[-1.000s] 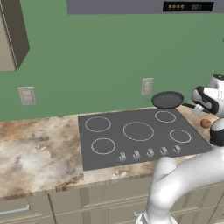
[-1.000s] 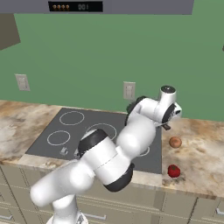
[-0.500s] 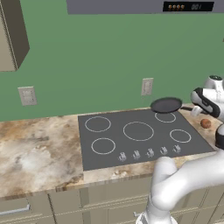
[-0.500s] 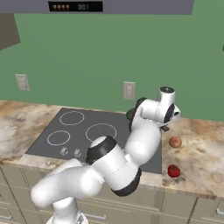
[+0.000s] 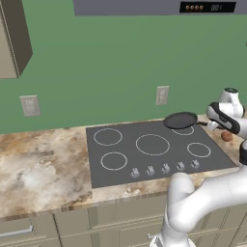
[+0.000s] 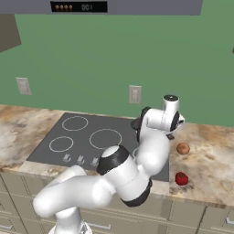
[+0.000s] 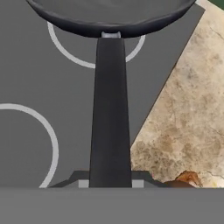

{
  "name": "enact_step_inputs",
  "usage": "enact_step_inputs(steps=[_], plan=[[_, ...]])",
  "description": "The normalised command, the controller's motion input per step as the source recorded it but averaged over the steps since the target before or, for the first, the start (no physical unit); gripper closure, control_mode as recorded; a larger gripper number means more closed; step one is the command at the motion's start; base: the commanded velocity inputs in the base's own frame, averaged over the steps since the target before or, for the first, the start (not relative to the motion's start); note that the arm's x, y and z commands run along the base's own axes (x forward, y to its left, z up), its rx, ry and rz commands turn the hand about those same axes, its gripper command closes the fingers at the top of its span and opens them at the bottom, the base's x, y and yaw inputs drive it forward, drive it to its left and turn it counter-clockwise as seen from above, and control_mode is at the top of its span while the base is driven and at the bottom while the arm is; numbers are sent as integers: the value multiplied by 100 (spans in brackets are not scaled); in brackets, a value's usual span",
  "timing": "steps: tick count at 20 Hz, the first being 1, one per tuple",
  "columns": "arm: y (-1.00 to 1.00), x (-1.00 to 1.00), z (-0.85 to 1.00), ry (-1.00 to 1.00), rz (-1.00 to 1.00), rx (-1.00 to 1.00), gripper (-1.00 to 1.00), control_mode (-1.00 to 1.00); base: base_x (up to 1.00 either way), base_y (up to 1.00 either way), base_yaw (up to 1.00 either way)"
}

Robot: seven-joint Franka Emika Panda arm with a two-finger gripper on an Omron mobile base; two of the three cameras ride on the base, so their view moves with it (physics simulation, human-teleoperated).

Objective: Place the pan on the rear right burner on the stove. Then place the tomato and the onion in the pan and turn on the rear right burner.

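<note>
Green-walled kitchen | your gripper point(image 7: 110, 183) clamps the pan point(image 5: 181, 120) handle, rear right burner point(image 7: 94, 48) just ahead beneath it | display unreadable

Plain green wall point(image 5: 96, 62) behind, carrying white outlets point(image 5: 30, 105) and a dark appliance panel point(image 5: 159, 6) with a small lit display point(image 6: 78, 7) along the top edge. Mottled beige-and-brown stone counter point(image 5: 43, 164) below, over pale beige cabinet fronts point(image 5: 96, 224) with a metal drawer handle point(image 5: 14, 232). Tan upper cabinet point(image 5: 12, 38) at upper left.
</note>
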Motion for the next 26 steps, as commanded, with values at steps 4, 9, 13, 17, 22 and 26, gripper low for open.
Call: enact_step_inputs(steps=[4,9,13,17,22,26], plan=[[0,34,-30,0,0,-3,100,-100,0,0,0],[0,14,-12,4,0,0,100,-100,0,0,0],[0,-4,-12,10,0,0,100,-100,0,0,0],[0,-17,-23,15,0,0,100,-100,0,0,0],[0,-23,-32,18,0,0,100,-100,0,0,0],[0,-17,-20,15,0,0,100,-100,0,0,0]])
